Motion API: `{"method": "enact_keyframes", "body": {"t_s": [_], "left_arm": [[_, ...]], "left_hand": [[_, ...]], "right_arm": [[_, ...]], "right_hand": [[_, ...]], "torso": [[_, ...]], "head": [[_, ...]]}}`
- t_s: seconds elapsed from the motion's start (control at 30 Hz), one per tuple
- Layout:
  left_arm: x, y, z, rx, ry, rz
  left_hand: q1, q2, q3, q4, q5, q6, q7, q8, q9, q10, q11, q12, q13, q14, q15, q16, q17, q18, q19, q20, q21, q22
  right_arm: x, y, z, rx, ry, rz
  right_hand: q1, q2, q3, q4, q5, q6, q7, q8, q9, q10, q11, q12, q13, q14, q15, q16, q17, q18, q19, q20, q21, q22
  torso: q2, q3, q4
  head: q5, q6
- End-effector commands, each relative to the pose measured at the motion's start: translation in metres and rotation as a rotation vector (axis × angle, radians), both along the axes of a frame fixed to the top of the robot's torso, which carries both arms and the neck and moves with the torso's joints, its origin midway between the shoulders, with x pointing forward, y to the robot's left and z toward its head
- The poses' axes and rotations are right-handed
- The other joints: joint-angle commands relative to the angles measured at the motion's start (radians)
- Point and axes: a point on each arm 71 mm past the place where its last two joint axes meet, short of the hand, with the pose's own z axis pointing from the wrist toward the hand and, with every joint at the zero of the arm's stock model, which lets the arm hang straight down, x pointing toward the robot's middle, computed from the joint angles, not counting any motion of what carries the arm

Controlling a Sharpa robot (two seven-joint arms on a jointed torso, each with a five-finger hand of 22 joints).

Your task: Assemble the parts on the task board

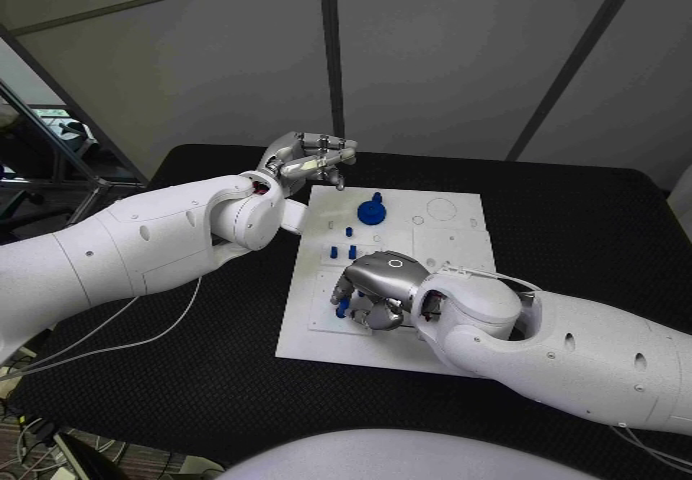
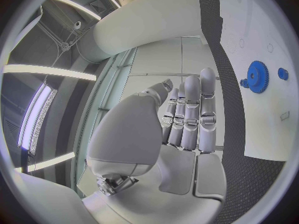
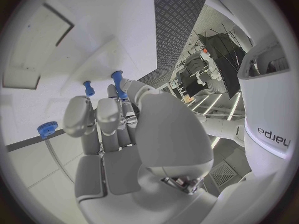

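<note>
Right robot hand [image 1: 378, 288] opening at blue peg [image 3: 117, 82] over task board [image 1: 454, 250], left robot hand [image 1: 306, 157] released beyond blue gear [image 2: 256, 76]

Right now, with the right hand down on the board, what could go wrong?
1. The right hand sits low among small blue pegs; the peg by its fingertips could get tipped or slip, and whether it is gripped is unclear.
2. The head view is blocked there by the hand itself, so alignment is hard to check.
3. The left hand hovers near the blue gear; a downward drift could nudge it.
</note>
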Motion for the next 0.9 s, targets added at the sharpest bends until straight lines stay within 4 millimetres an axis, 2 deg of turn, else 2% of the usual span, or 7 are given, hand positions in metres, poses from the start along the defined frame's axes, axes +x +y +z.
{"method": "enact_keyframes", "body": {"t_s": [0.03, 0.3, 0.5, 0.57, 0.63, 0.77, 0.9], "left_arm": [[0.000, -0.001, 0.002, 0.007, -0.006, -0.017], [0.000, 0.002, 0.001, 0.016, -0.002, -0.012], [0.000, 0.003, 0.001, 0.019, 0.001, -0.010], [0.000, 0.004, 0.000, 0.019, 0.001, -0.010], [0.000, 0.004, 0.000, 0.019, 0.002, -0.011], [0.000, 0.005, 0.000, 0.020, 0.004, -0.012], [0.000, 0.006, -0.001, 0.022, 0.006, -0.012]], "left_hand": [[0.009, 0.005, -0.002, -0.002, 0.001, -0.008, 0.003, -0.001, 0.000, -0.009, 0.001, 0.006, -0.001, -0.008, -0.002, -0.001, -0.001, -0.018, -0.002, 0.004, -0.004, -0.001], [0.008, 0.005, -0.003, -0.002, 0.001, -0.008, 0.003, -0.001, 0.000, -0.009, 0.001, 0.006, -0.001, -0.008, -0.002, 0.000, -0.002, -0.018, -0.002, 0.004, -0.004, -0.001], [0.006, 0.004, -0.004, 0.000, 0.001, -0.010, 0.004, -0.001, 0.000, -0.011, 0.002, 0.006, -0.002, -0.008, -0.001, 0.000, -0.002, -0.018, -0.002, 0.004, -0.005, -0.002], [0.006, 0.004, -0.005, 0.000, 0.001, -0.011, 0.004, -0.002, 0.000, -0.011, 0.002, 0.006, -0.002, -0.009, -0.001, 0.000, -0.003, -0.018, -0.002, 0.004, -0.005, -0.002], [0.006, 0.004, -0.005, 0.000, 0.001, -0.011, 0.004, -0.002, 0.000, -0.011, 0.002, 0.006, -0.002, -0.009, -0.001, 0.000, -0.003, -0.018, -0.002, 0.004, -0.005, -0.002], [0.006, 0.004, -0.005, 0.000, 0.001, -0.011, 0.004, -0.002, 0.000, -0.011, 0.002, 0.006, -0.002, -0.009, -0.001, 0.000, -0.003, -0.018, -0.002, 0.004, -0.005, -0.002], [0.006, 0.004, -0.006, 0.000, 0.001, -0.011, 0.004, -0.002, -0.001, -0.012, 0.002, 0.007, -0.002, -0.009, -0.001, 0.000, -0.003, -0.018, -0.002, 0.004, -0.005, -0.002]], "right_arm": [[-0.002, 0.002, 0.001, 0.009, 0.002, 0.027], [-0.002, 0.002, 0.002, 0.033, -0.005, 0.028], [-0.001, 0.000, 0.006, 0.081, -0.015, 0.017], [-0.001, -0.001, 0.007, 0.104, -0.022, 0.013], [-0.002, -0.003, 0.010, 0.135, -0.034, 0.008], [-0.003, -0.012, 0.015, 0.184, -0.051, -0.005], [-0.004, -0.029, 0.021, 0.240, -0.049, -0.040]], "right_hand": [[-0.015, -0.008, -0.004, 0.005, 0.006, -0.017, -0.002, -0.004, -0.003, -0.016, 0.003, -0.007, 0.001, -0.005, 0.007, -0.015, -0.021, 0.006, -0.020, 0.003, -0.022, -0.024], [-0.030, -0.020, -0.016, 0.005, 0.004, -0.053, -0.003, -0.003, -0.006, -0.047, 0.006, -0.014, 0.002, -0.018, 0.009, -0.052, -0.074, 0.018, -0.057, 0.007, -0.067, -0.070], [-0.038, -0.022, -0.048, 0.001, 0.004, -0.105, 0.001, -0.003, -0.006, -0.103, 0.012, -0.022, 0.002, -0.035, 0.013, -0.104, -0.140, 0.032, -0.097, 0.011, -0.126, -0.132], [-0.036, -0.022, -0.062, -0.002, 0.006, -0.140, -0.006, -0.004, -0.008, -0.127, 0.014, -0.025, 0.002, -0.039, 0.015, -0.117, -0.156, 0.036, -0.111, 0.012, -0.149, -0.155], [-0.036, -0.020, -0.081, -0.005, 0.011, -0.164, -0.009, -0.004, -0.007, -0.148, 0.017, -0.023, 0.003, -0.040, 0.017, -0.126, -0.168, 0.040, -0.121, 0.014, -0.169, -0.176], [-0.035, -0.018, -0.108, -0.007, 0.016, -0.206, -0.012, -0.005, -0.008, -0.160, 0.018, -0.011, 0.005, -0.044, 0.018, -0.144, -0.190, 0.045, -0.131, 0.015, -0.191, -0.198], [-0.036, -0.009, -0.128, -0.003, 0.018, -0.195, -0.007, -0.001, -0.004, -0.142, 0.012, 0.014, 0.007, -0.044, 0.014, -0.158, -0.207, 0.047, -0.132, 0.012, -0.203, -0.209]], "torso": [[0.001, 0.0004, -0.0006], [0.000, 0.0008, -0.0001], [-0.001, 0.0006, -0.0006], [-0.001, 0.0010, -0.0008], [0.000, 0.0019, -0.0014], [-0.001, 0.0012, -0.0022], [-0.002, 0.0003, -0.0026]], "head": [[0.001, 0.001], [-0.001, 0.001], [-0.001, 0.003], [-0.001, 0.004], [0.000, 0.006], [-0.002, 0.008], [-0.008, 0.014]]}}
